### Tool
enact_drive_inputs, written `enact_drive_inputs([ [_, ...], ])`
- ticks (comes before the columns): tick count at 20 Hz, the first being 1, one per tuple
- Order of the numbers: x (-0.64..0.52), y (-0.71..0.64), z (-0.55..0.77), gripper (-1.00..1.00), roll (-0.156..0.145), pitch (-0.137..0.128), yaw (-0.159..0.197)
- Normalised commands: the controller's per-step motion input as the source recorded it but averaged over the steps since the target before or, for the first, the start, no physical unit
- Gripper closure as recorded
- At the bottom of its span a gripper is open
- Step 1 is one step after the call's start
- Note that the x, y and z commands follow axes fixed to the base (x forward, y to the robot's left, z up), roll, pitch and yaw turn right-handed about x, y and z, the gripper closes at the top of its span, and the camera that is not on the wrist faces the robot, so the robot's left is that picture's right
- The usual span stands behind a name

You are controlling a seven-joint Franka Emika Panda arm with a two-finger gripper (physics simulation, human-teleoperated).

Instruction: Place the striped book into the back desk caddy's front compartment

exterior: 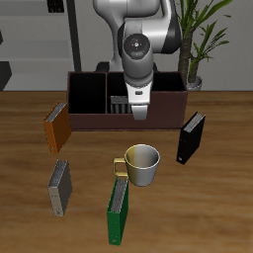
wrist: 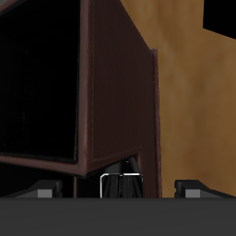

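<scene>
- The orange book (exterior: 54,128) and the plain grey book (exterior: 61,186) lay on the desk (exterior: 222,198) in front of the caddy, well apart from anything I was working on.
- The back caddy (exterior: 79,99) stood farthest back on the desk, with its dark cells open to the top. In the wrist view its brown wall (wrist: 115,92) filled most of the picture.
- The striped book (exterior: 119,102) stood on edge in the caddy's middle section, just behind the front wall. I judged that to be the front compartment (exterior: 121,107).
- The green book (exterior: 119,210) lay nearest the desk's front edge.
- The end effector (exterior: 138,115) hung over the caddy's front wall, just beside the striped book. In the wrist view its fingers (wrist: 41,191) were spread wide, and the book's thin edge (wrist: 120,184) showed between them, touching neither. The book was directly below me with its long axis upright, so I read it as released; the next move needed only a straight lift.
- The mug (exterior: 141,163) stood in front of the caddy, below my path.
- The black book (exterior: 191,138) leaned near the caddy's end.
</scene>
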Motion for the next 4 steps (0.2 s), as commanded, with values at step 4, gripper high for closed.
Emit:
enact_drive_inputs([
  [4,-0.12,0.13,0.4,-1.0,0.084,-0.02,-0.151],
])
